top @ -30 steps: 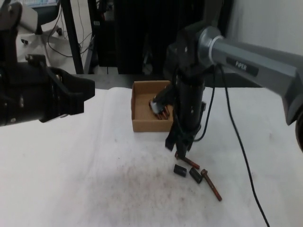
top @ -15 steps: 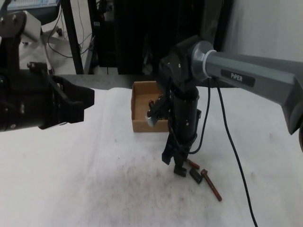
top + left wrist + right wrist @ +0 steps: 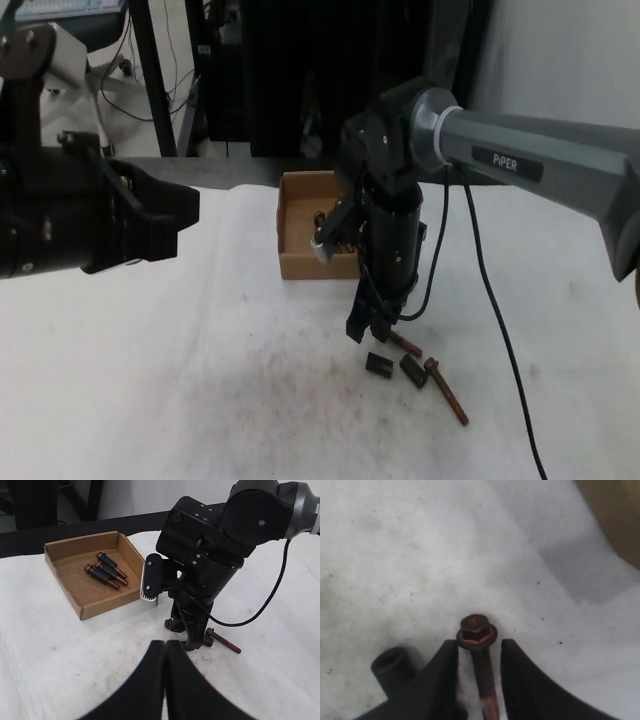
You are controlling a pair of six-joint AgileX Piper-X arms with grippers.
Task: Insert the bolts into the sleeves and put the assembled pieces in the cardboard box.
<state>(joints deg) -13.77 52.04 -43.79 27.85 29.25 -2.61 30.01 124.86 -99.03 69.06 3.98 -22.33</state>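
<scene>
the right pincer [image 3: 479, 650] stands narrowly open astride a bolt [image 3: 481, 666]. its fingers [image 3: 445, 680] flank the shank with a sliver of white cloth showing on either side, so by my reading nothing is gripped yet. the bolt's long axis runs along the slot between the fingers, and its hex head sits just past the tips. closing should therefore pinch the shank across its width. the bolt is rusty orange-brown and dull. a short black sleeve [image 3: 392, 667] lies just beside one finger, its bore open.

in the high view this group sits lower centre-right of the frame on the white tabletop [image 3: 200, 390], where a second bolt [image 3: 447, 392] lies near two sleeves. the cardboard box [image 3: 107, 605] is near, at the frame's centre, and holds three assembled pieces [image 3: 105, 572]. the left pincer [image 3: 165, 670] has its fingers pressed together on nothing. it hangs well apart, so the right arm is plainly the nearer.
</scene>
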